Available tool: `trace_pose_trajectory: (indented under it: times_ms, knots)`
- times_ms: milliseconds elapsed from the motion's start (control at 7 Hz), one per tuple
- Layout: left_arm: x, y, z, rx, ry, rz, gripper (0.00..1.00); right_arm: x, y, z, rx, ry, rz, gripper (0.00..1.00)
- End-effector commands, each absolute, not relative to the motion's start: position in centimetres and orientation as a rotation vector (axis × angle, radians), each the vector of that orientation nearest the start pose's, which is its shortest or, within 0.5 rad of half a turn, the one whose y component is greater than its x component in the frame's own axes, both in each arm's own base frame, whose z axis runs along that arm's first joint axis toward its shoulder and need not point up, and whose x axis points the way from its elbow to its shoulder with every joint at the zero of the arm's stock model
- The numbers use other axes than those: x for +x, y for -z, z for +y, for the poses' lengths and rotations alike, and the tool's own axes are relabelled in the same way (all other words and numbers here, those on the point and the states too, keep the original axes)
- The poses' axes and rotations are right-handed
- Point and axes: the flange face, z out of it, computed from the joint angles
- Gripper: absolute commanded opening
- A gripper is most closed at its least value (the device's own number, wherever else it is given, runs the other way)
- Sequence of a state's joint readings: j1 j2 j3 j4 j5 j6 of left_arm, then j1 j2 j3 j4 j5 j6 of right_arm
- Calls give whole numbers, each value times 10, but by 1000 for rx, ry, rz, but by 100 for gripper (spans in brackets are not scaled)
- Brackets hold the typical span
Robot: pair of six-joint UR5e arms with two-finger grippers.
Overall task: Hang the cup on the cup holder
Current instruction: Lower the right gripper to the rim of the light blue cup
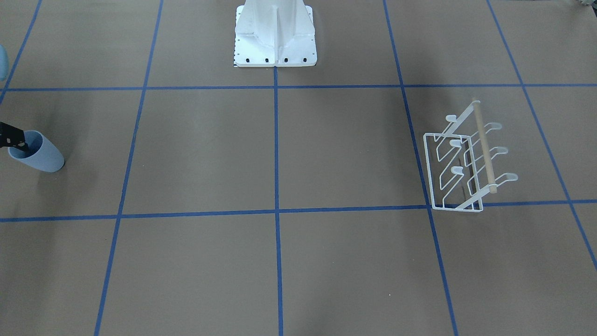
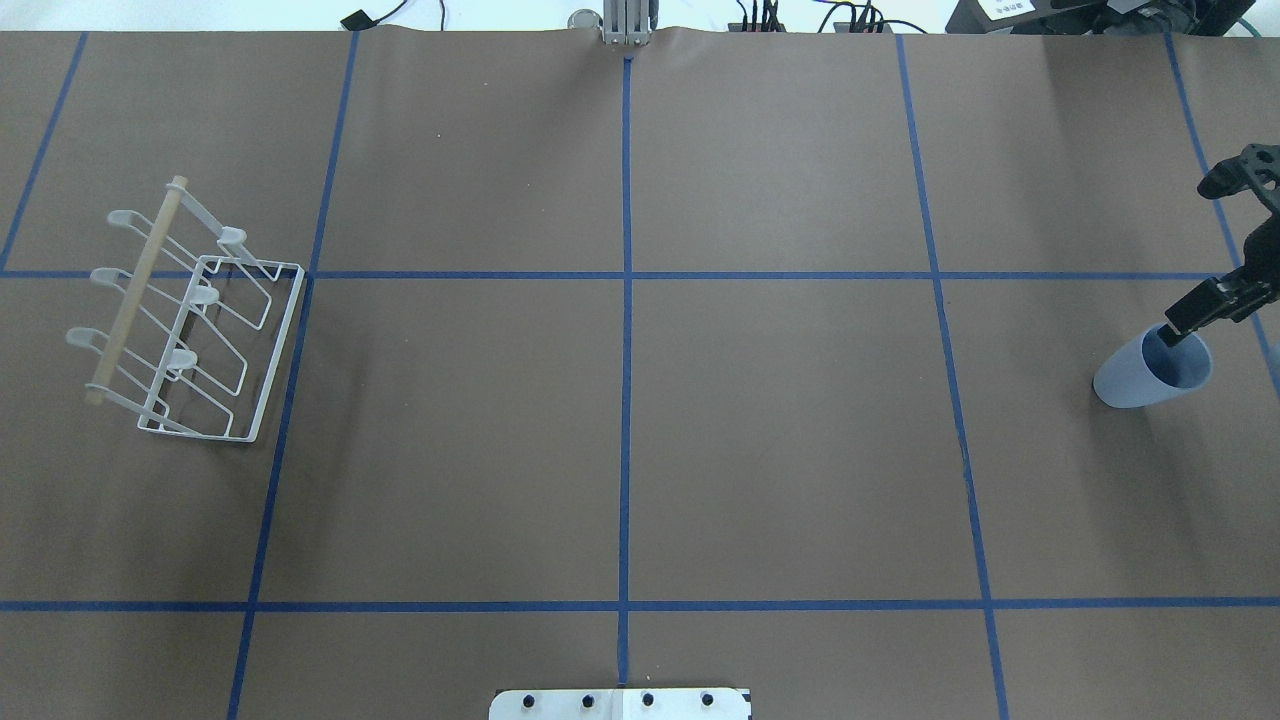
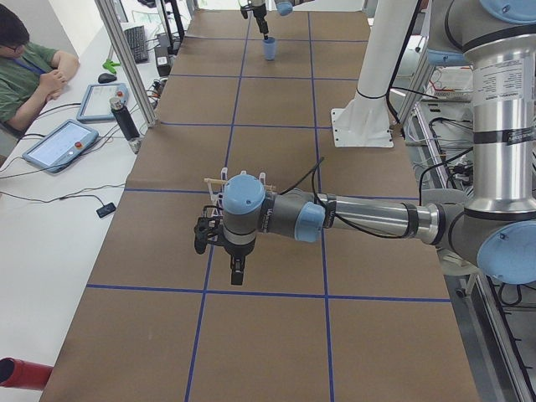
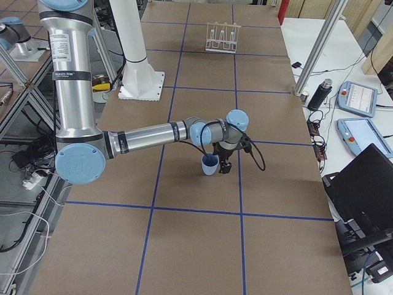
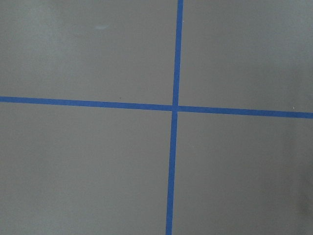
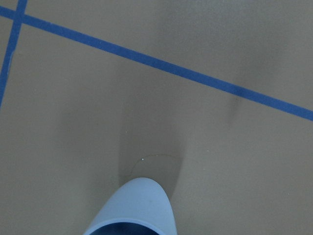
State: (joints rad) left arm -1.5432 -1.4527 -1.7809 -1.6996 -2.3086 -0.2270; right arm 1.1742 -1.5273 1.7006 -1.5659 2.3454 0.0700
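The light-blue cup (image 1: 44, 156) stands upright at the table's right end and also shows in the overhead view (image 2: 1140, 378) and the right wrist view (image 6: 139, 205). My right gripper (image 2: 1172, 338) points down over its rim, wide open, not closed on the cup. The base touches the table. The white wire cup holder (image 1: 483, 144) with its wooden dowel stands at the left end (image 2: 135, 290), prongs empty. My left gripper (image 3: 237, 272) hangs above the table near the holder; whether it is open I cannot tell.
The robot's white base (image 1: 275, 42) stands at the table's near middle edge. Blue tape lines (image 5: 173, 107) divide the brown table. An operator (image 3: 25, 75) sits beside the far side with tablets on a white bench.
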Motion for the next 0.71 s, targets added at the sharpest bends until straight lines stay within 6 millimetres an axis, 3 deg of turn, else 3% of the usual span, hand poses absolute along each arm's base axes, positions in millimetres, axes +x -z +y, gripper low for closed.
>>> trace_pose_trajectory:
  times_ms: [0,286,429,571]
  knots:
    - [-50,-601,-456,110,102,756,98,-149,-588,-497,-40,405,-791,100]
    - [-50,-601,-456,109,103,756,98,-151,-601,-500,-53,426,-787,96]
    - [-50,-602,-455,107,103,756,99,-151,-603,-500,-58,423,-787,69]
    - [-50,-601,-456,108,103,756,98,-151,-602,-500,-59,421,-789,22]
